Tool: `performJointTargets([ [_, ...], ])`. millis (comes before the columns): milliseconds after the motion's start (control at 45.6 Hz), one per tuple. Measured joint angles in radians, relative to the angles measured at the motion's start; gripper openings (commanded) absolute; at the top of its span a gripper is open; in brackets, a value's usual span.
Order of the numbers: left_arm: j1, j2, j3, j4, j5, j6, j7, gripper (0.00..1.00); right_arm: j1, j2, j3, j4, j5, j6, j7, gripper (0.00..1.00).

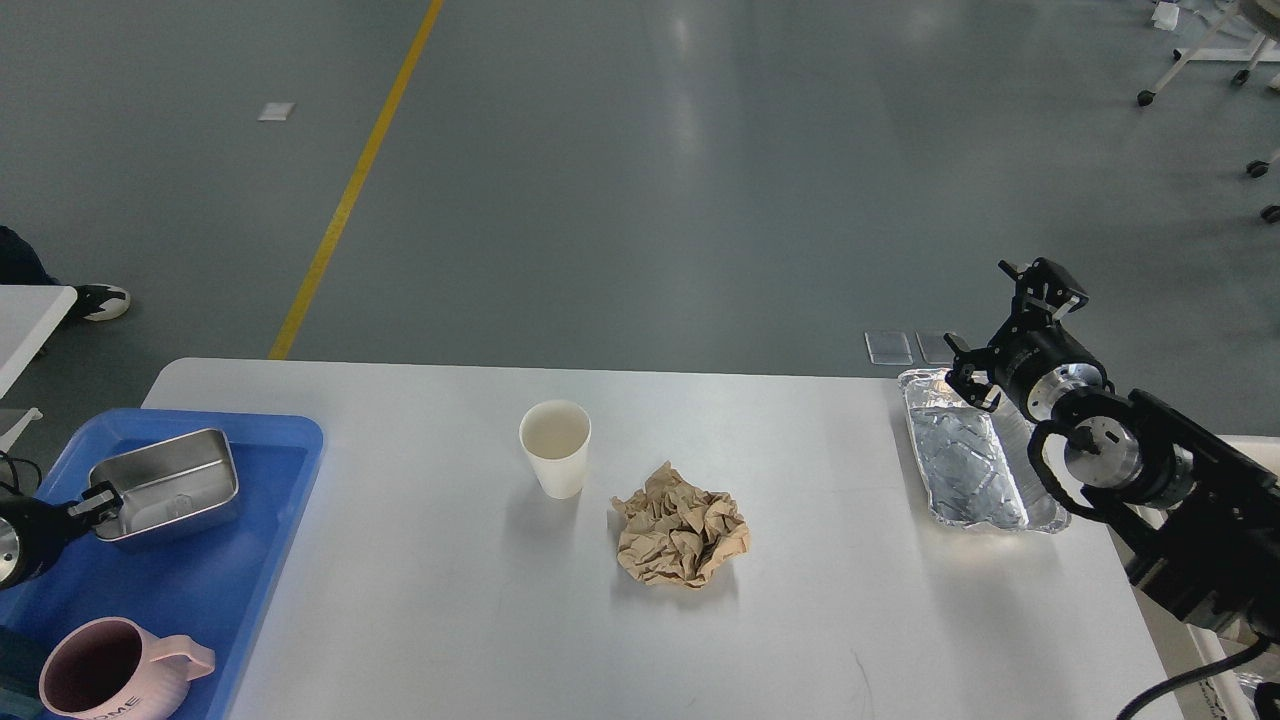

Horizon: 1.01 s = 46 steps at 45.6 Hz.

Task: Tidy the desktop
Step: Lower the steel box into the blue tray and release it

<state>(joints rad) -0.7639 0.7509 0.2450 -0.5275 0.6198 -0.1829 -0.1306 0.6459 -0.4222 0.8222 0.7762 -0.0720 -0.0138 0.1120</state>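
The desktop [850, 620] is a wide white tabletop. On it stand a white paper cup [556, 445], a crumpled ball of brown paper [682, 538] and a foil tray [965, 465] at the far right. My left gripper [100, 498] is shut on the near-left rim of a steel box [170, 485]. The box sits level in the blue tray [300, 440]. My right gripper [1003, 325] is open and empty, held above the far end of the foil tray.
A pink mug [110, 670] stands in the blue tray's near corner. A small white table edge [30, 320] and a person's shoe [100, 300] are at the far left. Wheeled stands are on the floor at the far right.
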Motion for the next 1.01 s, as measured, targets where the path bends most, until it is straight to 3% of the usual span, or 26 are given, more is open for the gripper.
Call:
performJointTargets([
  [176, 0.000, -0.015, 0.001, 0.011, 0.000, -0.001, 0.000, 0.27, 0.000, -0.004, 0.000, 0.000, 0.000, 0.000, 0.000, 1.00],
  [329, -0.001, -0.013, -0.004, 0.012, 0.001, -0.006, -0.012, 0.38, 0.000, -0.001, 0.000, 0.000, 0.000, 0.000, 0.000, 1.00],
  [461, -0.004, -0.006, -0.007, 0.012, 0.002, -0.037, -0.018, 0.62, 0.000, 0.000, 0.000, 0.000, 0.000, 0.000, 0.000, 1.00],
  [570, -0.013, 0.002, -0.011, 0.011, 0.000, -0.073, -0.029, 0.73, 0.000, -0.001, 0.000, 0.000, 0.000, 0.000, 0.000, 1.00],
  [702, -0.030, 0.024, -0.049, 0.011, -0.001, -0.123, -0.050, 0.78, 0.000, -0.002, 0.000, 0.000, 0.000, 0.000, 0.000, 1.00],
  [834, -0.065, 0.057, -0.112, 0.010, -0.001, -0.209, -0.040, 0.80, 0.001, -0.001, 0.000, 0.000, 0.000, 0.000, 0.000, 1.00],
  [856, -0.075, 0.061, -0.121, 0.010, -0.001, -0.224, -0.038, 0.82, 0.002, -0.001, 0.000, 0.000, 0.000, 0.000, 0.000, 1.00],
  [921, -0.116, 0.071, -0.148, 0.010, -0.001, -0.260, -0.029, 0.99, 0.003, -0.001, 0.001, 0.001, 0.000, 0.000, 0.000, 1.00],
  [1009, -0.168, 0.074, -0.176, 0.010, -0.001, -0.279, -0.033, 0.99, 0.004, 0.000, 0.001, 0.002, 0.000, -0.001, 0.000, 1.00],
])
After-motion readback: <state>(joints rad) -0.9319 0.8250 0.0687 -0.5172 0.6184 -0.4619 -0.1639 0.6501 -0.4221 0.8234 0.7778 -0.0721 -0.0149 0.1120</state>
